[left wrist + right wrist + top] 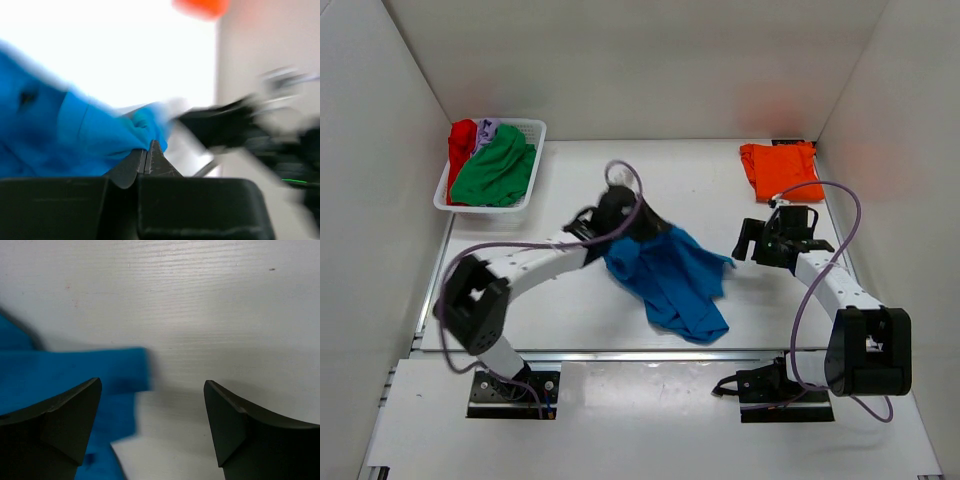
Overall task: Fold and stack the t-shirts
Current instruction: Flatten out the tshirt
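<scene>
- left gripper (148, 150) was clamped shut on a bunched bit of the blue shirt (675, 280), with the cloth pinched right at the tips in the wrist view
- right gripper (152, 382) was wide open and holding nothing, hovering over bare table (580, 170), with the shirt's edge just under the finger at the left of its own frame
- the blue shirt sat mid-frame in the top view, a crumpled heap trailing from the left gripper toward lower centre, one corner reaching out at the right gripper, nowhere near flat
- orange shirt (780, 168) lay in the upper right of the top view, looking folded and well apart from the blue one; my guess is that's the stack spot
- green shirt (495, 170), red shirt (461, 145) and lilac shirt (486, 127) were piled in the basket (525, 195) at upper left, with green covering most of it
- handling-wise I'd reckon it's light and floppy with zero stiffness, so it'd sag and fold on itself from a single pinch; not fragile, but thin layers can slide over each other
- best hold imo would be two separate points along one edge, both shoulders or both hem corners, so it could be pulled taut and laid flat; the free corner nearest the right gripper looked like the obvious grab
- main risk I'd guess is catching a double layer in that bunch and ending up with a twisted shirt
</scene>
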